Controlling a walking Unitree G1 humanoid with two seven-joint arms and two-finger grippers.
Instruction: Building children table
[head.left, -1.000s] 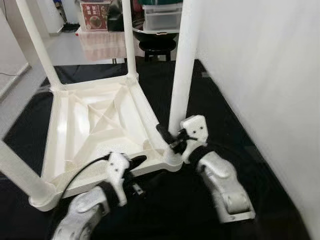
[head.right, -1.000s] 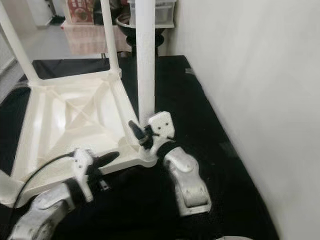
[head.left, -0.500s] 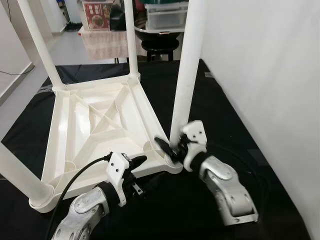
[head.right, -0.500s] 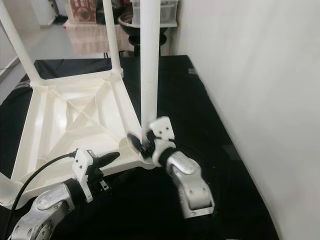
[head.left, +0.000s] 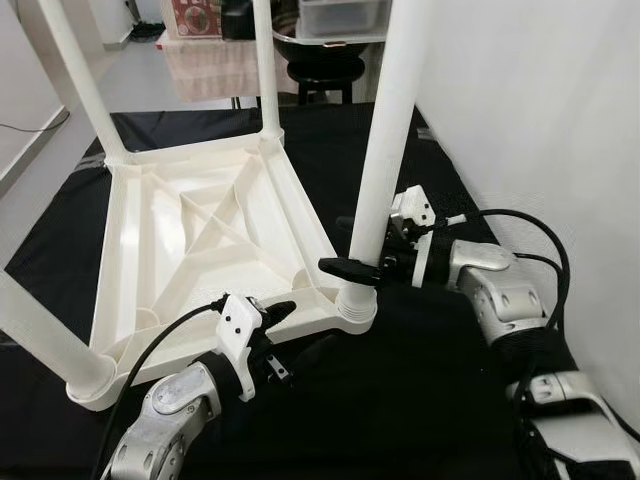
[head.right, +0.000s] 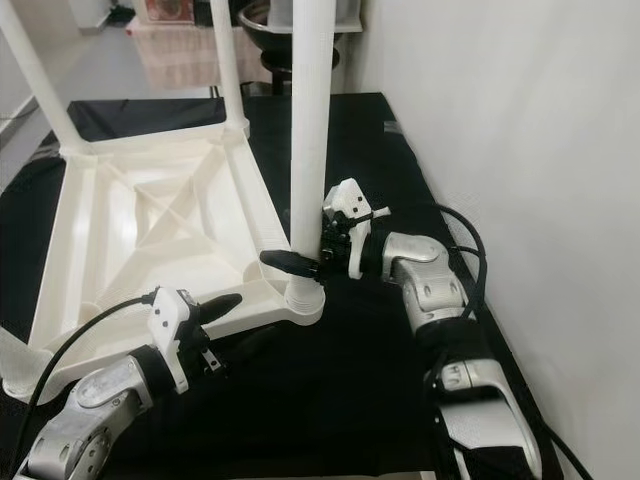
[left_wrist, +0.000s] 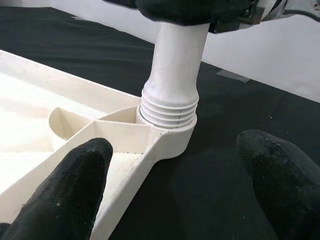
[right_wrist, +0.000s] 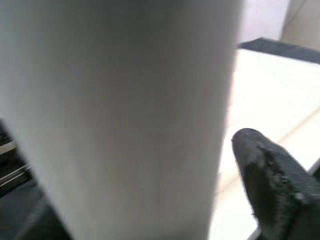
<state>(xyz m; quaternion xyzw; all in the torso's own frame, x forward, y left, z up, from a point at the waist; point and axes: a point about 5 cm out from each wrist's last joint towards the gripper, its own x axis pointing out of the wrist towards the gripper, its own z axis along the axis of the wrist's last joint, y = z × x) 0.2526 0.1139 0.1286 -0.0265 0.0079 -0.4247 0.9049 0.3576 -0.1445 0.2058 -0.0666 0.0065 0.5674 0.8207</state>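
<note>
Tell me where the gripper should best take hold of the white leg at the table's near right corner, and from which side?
Probably low on the round shaft of the near-right leg, just above its ribbed collar, coming level from the wall side as the right gripper does. The leg stands upright and its bare shaft fits between two fingers; the tabletop blocks the inner side.

Both eye views look down from the head at the upturned table (head.left: 190, 230), while the left wrist cam sits low, near its near-right corner leg (left_wrist: 175, 70), and the right wrist cam is jammed up against that same leg.
</note>
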